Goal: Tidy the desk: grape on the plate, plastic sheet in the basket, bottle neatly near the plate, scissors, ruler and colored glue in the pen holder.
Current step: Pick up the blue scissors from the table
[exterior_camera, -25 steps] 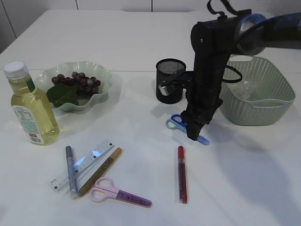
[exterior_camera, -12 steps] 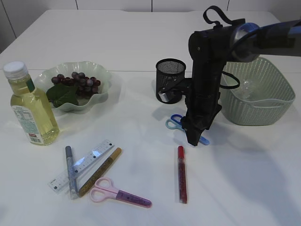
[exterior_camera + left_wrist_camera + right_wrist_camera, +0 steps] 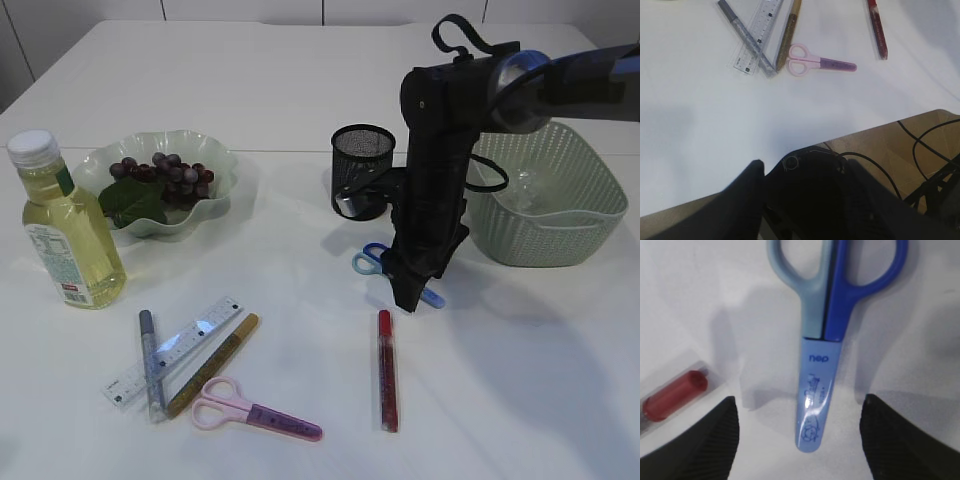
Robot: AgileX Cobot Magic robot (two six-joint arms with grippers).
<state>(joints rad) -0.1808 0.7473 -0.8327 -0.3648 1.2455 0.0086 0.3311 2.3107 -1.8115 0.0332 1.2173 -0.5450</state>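
lab; white table (image 3: 300, 90), floor cables (image 3: 927, 145)

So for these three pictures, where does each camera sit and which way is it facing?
Exterior view: beyond the table's front edge, looking down at a slant across the table; shows the right arm.
Left wrist view: high near the table's front edge, looking down at the pink scissors; shows its dark pincer.
Right wrist view: close above the blue scissors, between open pincer fingers.
Shared: all three show the red glue pen.

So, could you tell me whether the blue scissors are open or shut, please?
Shut: the blue scissors lie flat on the table, handles together, blades inside their light-blue sheath.
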